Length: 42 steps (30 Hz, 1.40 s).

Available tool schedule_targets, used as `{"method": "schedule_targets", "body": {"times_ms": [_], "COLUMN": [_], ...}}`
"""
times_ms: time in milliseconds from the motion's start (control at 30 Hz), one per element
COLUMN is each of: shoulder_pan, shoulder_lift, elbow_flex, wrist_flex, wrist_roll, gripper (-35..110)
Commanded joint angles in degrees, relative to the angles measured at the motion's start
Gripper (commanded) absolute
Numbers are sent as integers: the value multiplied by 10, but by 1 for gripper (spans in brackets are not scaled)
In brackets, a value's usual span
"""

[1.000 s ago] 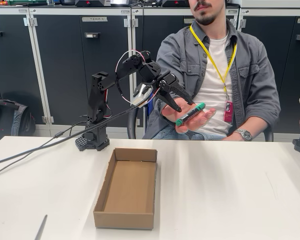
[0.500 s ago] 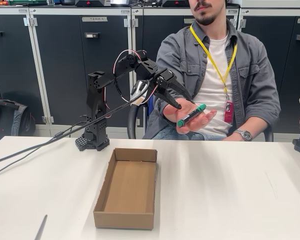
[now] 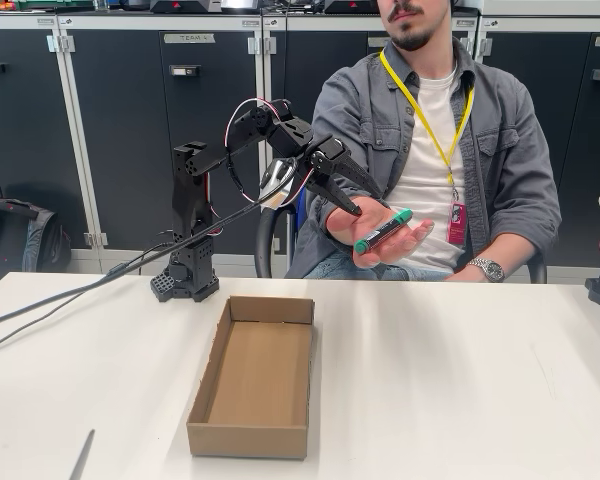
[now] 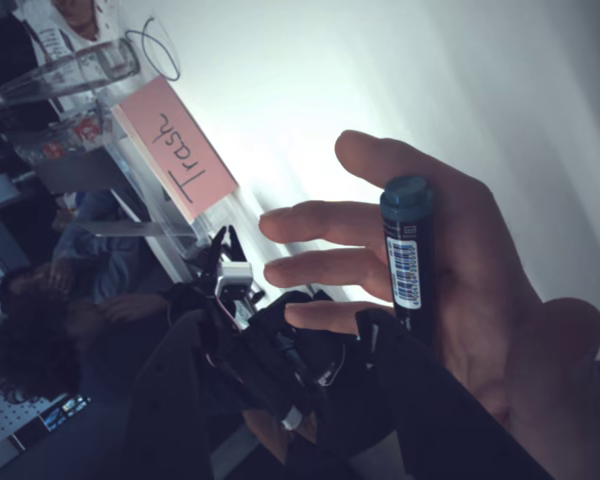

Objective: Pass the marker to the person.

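In the fixed view the arm reaches from its base at middle left toward frame centre, elbow high, the gripper (image 3: 365, 203) pointing down-right with its jaws apart, gripping nothing. Just beside its tips, one marker (image 3: 383, 230) lies across the open, upturned hand (image 3: 380, 235) of the person (image 3: 450, 140) seated behind the desk (image 3: 460, 380). One cardboard box (image 3: 255, 375) sits on the desk at lower centre.

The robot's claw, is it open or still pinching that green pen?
Open. In the fixed view the gripper has its fingers spread, and the marker lies flat on the person's upturned hand, free of the fingers.
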<state>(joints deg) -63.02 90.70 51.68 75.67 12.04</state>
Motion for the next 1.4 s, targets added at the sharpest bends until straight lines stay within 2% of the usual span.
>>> {"method": "schedule_targets", "body": {"times_ms": [0, 1367], "shoulder_pan": [1, 3], "shoulder_lift": [36, 48], "elbow_flex": [-6, 11], "wrist_flex": [-14, -40], "wrist_roll": [-5, -13], "gripper": [31, 30]}}
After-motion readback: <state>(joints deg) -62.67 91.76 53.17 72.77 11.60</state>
